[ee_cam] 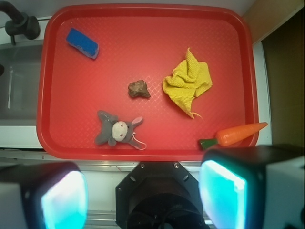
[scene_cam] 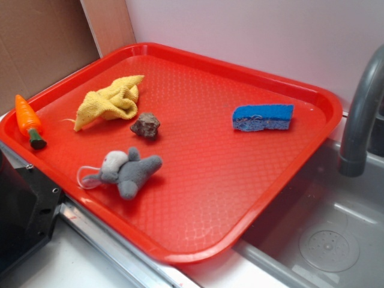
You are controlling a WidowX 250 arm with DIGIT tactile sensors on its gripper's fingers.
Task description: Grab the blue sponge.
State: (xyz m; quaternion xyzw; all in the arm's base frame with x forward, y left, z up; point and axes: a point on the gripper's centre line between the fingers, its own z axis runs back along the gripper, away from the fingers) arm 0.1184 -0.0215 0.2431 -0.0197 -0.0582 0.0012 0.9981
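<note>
- The gripper [ee_cam: 143, 200] hangs high above the near edge of the red tray [ee_cam: 147, 153], its two fingers [ee_cam: 62, 198] spread wide with nothing between them — empty and open.
- Just past the fingers, the grey plush toy [ee_cam: 116, 130] lies closest, with the carrot [ee_cam: 236, 134] on the tray's near rim off to one side.
- Further out come the brown rock [ee_cam: 138, 88] and the crumpled yellow cloth [ee_cam: 188, 83].
- The blue sponge [ee_cam: 82, 42] sits alone in the far corner by the sink faucet [ee_cam: 19, 23], well apart from everything else.
- By my read this is the very start: no approach yet. The next move calls for travelling across the tray, lining the jaws up across the sponge's narrow width, then descending.
- The exterior view shows the sponge's [scene_cam: 263, 117] paler scouring layer along its side but no gripper; only the wrist view shows the fingers.
</note>
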